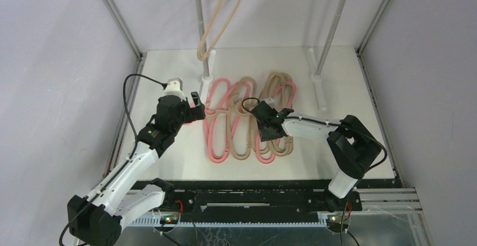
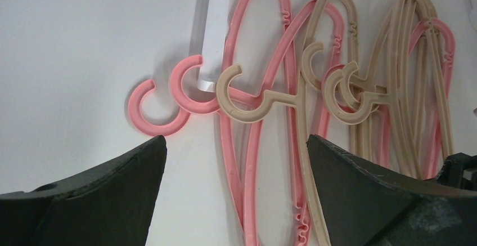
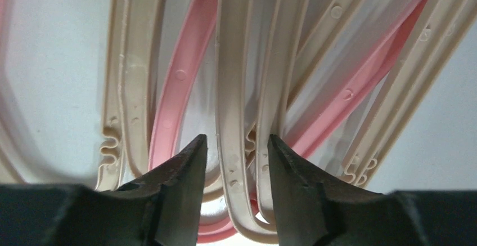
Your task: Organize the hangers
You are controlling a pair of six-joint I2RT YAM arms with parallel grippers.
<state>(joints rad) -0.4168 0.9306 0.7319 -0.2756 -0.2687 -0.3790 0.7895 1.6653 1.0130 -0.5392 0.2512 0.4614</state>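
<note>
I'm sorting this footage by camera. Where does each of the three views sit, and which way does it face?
Top external: above and behind the bases, facing down at the table and hanger pile; both arms, left gripper and right gripper show.
Left wrist: on the left arm, facing down at the hanger hooks; its two fingers show, apart.
Right wrist: on the right arm, close above the pile; its fingers straddle a beige bar.
Shared: all three see the pile.

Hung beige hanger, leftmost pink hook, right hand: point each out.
hung beige hanger (image 1: pixel 201 53), top external view, lower rounded end.
leftmost pink hook (image 2: pixel 135 111), left wrist view, left side of the curve.
right hand (image 3: pixel 236 144), right wrist view, midway between its fingertips.
</note>
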